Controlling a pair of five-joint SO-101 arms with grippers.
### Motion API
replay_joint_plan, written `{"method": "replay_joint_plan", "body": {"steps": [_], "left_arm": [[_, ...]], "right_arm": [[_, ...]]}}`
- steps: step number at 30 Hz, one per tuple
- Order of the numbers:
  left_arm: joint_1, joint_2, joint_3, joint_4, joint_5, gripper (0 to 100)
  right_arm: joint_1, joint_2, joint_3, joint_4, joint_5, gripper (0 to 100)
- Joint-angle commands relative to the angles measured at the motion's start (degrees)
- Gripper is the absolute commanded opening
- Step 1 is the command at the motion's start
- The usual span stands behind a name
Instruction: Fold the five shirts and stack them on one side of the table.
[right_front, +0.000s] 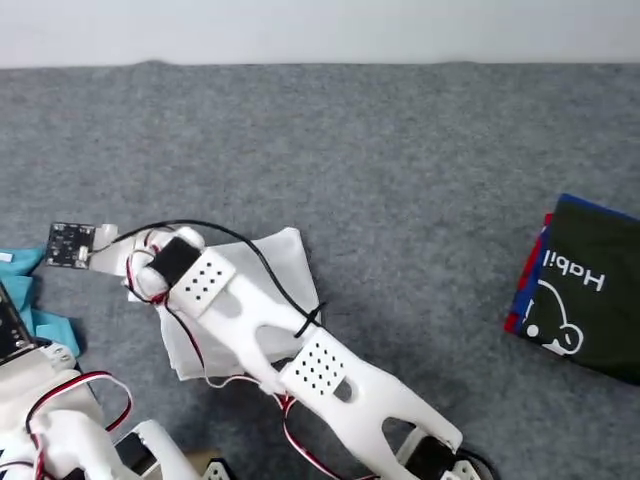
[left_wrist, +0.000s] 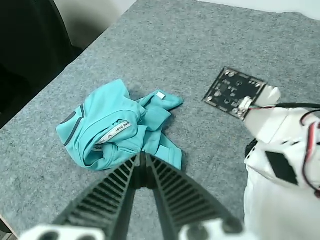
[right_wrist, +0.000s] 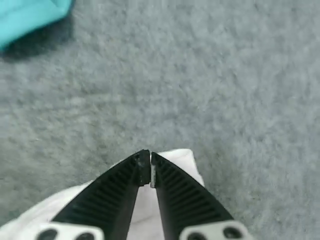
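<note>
Grey felt table (right_front: 400, 150): right gripper (right_wrist: 150, 167) closed, seemingly pinching the white shirt (right_wrist: 182, 162); left gripper (left_wrist: 145, 162) closed above the teal shirt (left_wrist: 100, 130).

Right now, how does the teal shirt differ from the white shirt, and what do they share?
Colour: the teal shirt is turquoise, the white shirt plain white. Pose: the teal shirt is crumpled in a heap; the white shirt lies flatter. Place: the teal shirt lies near the edge of the table, the white shirt farther in, under the right arm. Both rest on its grey surface.
</note>
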Motion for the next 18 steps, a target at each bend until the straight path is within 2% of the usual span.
{"method": "replay_joint_plan", "body": {"steps": [1, 9, 18], "left_arm": [[-0.26, -0.18, 0.13, -1.58, -0.18, 1], [-0.09, -0.18, 0.22, -1.58, -0.18, 1], [0.00, -0.18, 0.22, -1.67, -0.18, 1]], "right_arm": [[3.03, -5.32, -7.38, 2.59, 0.53, 0.9], [15.43, -5.49, -9.32, 10.33, 0.35, 0.9], [19.82, 3.03, -9.67, 12.62, 0.26, 0.9]]}}
